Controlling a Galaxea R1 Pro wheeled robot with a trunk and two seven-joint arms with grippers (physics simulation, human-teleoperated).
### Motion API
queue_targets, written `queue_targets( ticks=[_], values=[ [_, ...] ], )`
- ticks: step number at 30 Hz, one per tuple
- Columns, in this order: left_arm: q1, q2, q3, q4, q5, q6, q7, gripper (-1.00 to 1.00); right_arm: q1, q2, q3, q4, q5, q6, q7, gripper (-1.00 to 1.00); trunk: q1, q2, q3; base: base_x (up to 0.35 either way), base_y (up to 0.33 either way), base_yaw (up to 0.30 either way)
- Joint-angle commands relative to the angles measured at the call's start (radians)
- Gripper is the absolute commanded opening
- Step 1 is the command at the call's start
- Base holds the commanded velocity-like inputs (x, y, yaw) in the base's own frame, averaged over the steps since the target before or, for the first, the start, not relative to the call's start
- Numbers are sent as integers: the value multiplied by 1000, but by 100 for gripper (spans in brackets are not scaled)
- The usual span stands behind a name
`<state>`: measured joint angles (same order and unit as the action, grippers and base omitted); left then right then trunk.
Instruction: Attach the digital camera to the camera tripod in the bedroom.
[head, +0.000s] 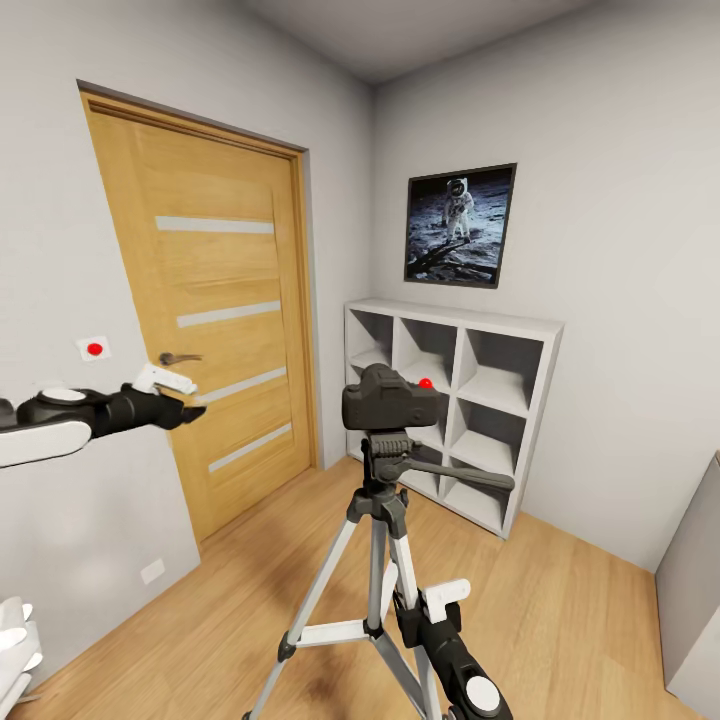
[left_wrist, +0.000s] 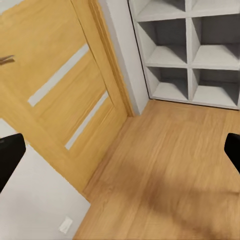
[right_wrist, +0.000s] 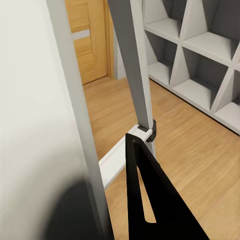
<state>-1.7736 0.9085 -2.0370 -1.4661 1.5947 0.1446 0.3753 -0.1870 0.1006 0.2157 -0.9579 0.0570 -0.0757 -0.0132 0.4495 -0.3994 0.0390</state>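
One digital camera (head: 390, 398): atop camera tripod (head: 380, 540), clear of both grippers.
Left gripper (head: 190, 412): fingers spread, empty, near door (head: 200, 330).
Right gripper (head: 415, 618): beside tripod leg; finger spread cannot be told.

Open floor (head: 560, 600) lies right of the camera tripod (head: 378, 560); its spread legs crowd the right gripper (head: 425, 610).

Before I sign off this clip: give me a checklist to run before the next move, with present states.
1. Digital camera sits on top of the camera tripod head: ok.
2. Camera locked to the mount: cannot tell.
3. Tripod upright, legs spread on the floor: ok.
4. Left gripper away from the camera, holding nothing: ok.
5. Right gripper clear of the tripod legs: not ok, it is low among them.
6. Right gripper open or shut: cannot tell.
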Motion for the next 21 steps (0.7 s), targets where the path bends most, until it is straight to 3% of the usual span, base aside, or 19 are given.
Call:
queue_targets(
  ticks=[1,3,8,19,21],
  values=[
    [-3,1,-28,-5,6,-33,7,100,0,0,-1,1,6,-3,-1,-100,0,-1,-1,0,0,0],
    [-2,1,-82,-17,9,-118,10,100,0,0,-1,1,6,-3,-1,-100,0,-1,-1,0,0,0],
    [33,4,-138,-34,11,-246,13,100,0,1,-1,1,6,-3,-1,-100,0,-1,-1,0,0,0],
    [185,20,-160,-39,11,-428,46,100,0,0,-1,1,7,-3,-1,-100,0,-1,-1,0,0,0],
    [232,22,-164,-39,11,-486,66,100,0,0,-1,1,7,-4,-1,-100,0,-1,-1,0,0,0]
  ],
)
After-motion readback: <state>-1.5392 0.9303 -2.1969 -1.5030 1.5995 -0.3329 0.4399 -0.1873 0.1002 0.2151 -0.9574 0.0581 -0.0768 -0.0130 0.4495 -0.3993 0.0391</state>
